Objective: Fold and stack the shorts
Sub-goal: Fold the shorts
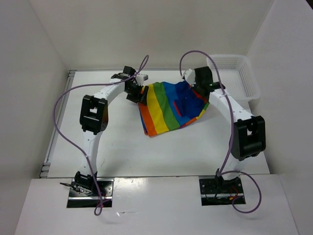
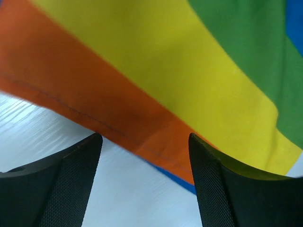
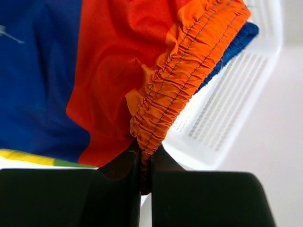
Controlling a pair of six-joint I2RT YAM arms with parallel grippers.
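The rainbow-striped shorts (image 1: 168,107) lie partly lifted at the back middle of the table, striped orange, yellow, green and blue. My right gripper (image 1: 198,87) is shut on the shorts' orange elastic waistband (image 3: 177,80) and holds that edge up; red and blue cloth hang beside it. My left gripper (image 1: 138,94) is open at the shorts' left edge. In the left wrist view its fingers (image 2: 75,175) stand apart over bare table, with the orange hem (image 2: 118,113) running slantwise between the fingertips. The pocket and drawstring are not visible.
A white mesh basket (image 1: 239,73) stands at the back right corner, and shows close behind the waistband in the right wrist view (image 3: 227,118). White walls enclose the table on three sides. Purple cables loop over both arms.
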